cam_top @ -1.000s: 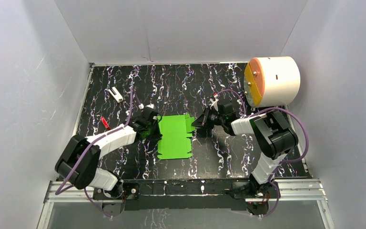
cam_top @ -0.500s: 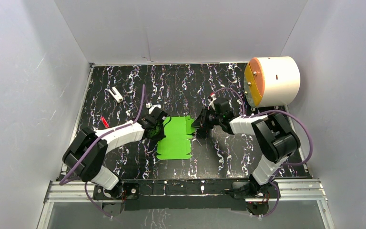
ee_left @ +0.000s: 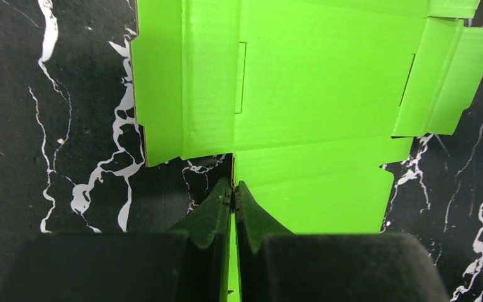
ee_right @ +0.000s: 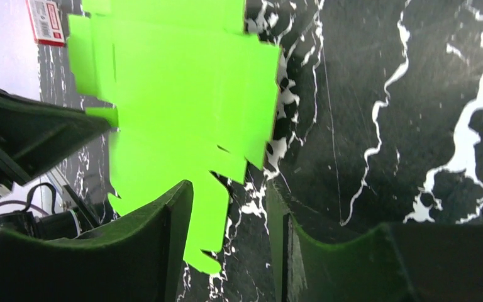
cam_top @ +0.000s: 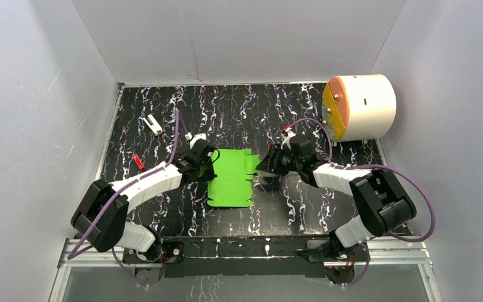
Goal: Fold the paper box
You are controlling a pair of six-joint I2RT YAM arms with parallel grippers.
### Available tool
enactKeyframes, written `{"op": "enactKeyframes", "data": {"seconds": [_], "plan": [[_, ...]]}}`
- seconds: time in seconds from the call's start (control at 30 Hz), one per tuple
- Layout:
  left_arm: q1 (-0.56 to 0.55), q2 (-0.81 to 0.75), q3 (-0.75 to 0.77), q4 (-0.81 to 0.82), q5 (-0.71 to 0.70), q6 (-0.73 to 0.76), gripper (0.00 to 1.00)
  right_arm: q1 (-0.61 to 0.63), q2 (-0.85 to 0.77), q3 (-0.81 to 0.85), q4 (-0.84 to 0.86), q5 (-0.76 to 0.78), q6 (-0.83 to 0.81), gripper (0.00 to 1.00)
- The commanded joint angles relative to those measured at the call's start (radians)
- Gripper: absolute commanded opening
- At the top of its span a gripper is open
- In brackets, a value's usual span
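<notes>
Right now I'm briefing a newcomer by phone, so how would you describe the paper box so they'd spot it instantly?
Look at the black, white-veined table inside the pale-walled booth. Near its middle, lying flat, is the paper box: a bright green card sheet with notched tabs. Nothing else there is green; the white cylinder sits at the far right corner.

white drum (cam_top: 365,100), small white piece (cam_top: 153,124), red piece (cam_top: 138,162).
</notes>
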State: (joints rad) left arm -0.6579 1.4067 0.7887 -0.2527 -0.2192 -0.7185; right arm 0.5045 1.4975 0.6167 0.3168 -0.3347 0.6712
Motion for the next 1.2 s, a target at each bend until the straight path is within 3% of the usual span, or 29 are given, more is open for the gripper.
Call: {"op": "enactKeyframes", "data": {"seconds": [0.0, 0.07, 0.2, 0.53, 0.83, 1.17], "plan": [[0.012, -0.038, 0.006, -0.009, -0.009, 0.0, 0.0, 0.002, -0.036, -0.038, 0.073, -0.001, 0.004, 0.56], [0.013, -0.031, 0.017, -0.029, -0.012, 0.004, 0.02, 0.002, -0.036, -0.044, 0.084, -0.009, 0.007, 0.57], [0.042, -0.063, -0.001, -0.025, 0.011, 0.003, 0.17, 0.002, -0.046, -0.057, 0.111, -0.019, 0.008, 0.58], [0.269, -0.135, -0.038, 0.013, 0.247, 0.025, 0.37, 0.001, -0.045, -0.067, 0.148, -0.046, 0.001, 0.59], [0.432, 0.022, -0.059, 0.135, 0.524, -0.012, 0.41, 0.002, -0.048, -0.077, 0.177, -0.069, -0.01, 0.6], [0.452, 0.182, -0.033, 0.243, 0.618, -0.07, 0.38, 0.002, -0.042, -0.086, 0.192, -0.09, -0.018, 0.6]]}}
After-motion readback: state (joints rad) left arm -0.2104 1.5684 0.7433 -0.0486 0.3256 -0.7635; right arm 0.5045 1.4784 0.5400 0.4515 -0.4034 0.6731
